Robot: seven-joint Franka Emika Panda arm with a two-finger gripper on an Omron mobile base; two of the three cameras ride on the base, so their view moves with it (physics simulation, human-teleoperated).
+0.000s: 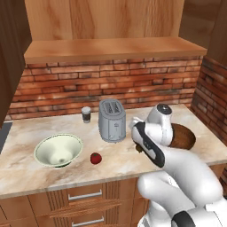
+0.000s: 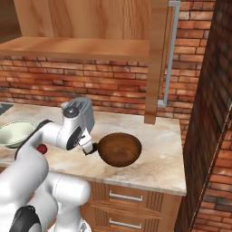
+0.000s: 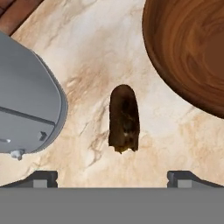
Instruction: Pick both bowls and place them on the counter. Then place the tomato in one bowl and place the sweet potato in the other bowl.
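- Sweet potato [image 3: 124, 119] lies flat on the marble surface [image 3: 92, 65], a dark brown oblong lump with a rounded far end and a ragged near end; in the hand view it sits midway between the two finger tips, ahead of them and apart from both
- pincer [image 3: 112, 177] hangs spread wide over the sweet potato, grasping nothing; its dark fingertips [image 3: 43, 178] show at the bottom of the hand view, neither touching the lump; in the right base view the pincer [image 2: 89, 148] points down just left of the brown bowl's rim
- dark brown wooden bowl [image 2: 119, 149] stands upright on the surface [image 2: 163, 149], just beside the sweet potato; its grained inside [image 3: 192, 48] shows nothing in it; from the left base view the brown bowl [image 1: 182, 137] is partly hidden behind the arm
- white and green bowl [image 1: 58, 150] stands upright at the left of the surface [image 1: 26, 170], pale greenish inside, well apart from the brown one; its rim [image 2: 16, 131] shows at the left edge of the right base view
- tomato [image 1: 95, 158], small, glossy and red, rests on the surface just right of the white bowl, outside it
- grey toaster [image 1: 111, 120] stands between the bowls toward the brick wall [image 1: 66, 84]; its rounded corner [image 3: 30, 109] is close to the sweet potato's left in the hand view
- small dark shaker [image 1: 86, 114] stands left of the toaster, near the wall
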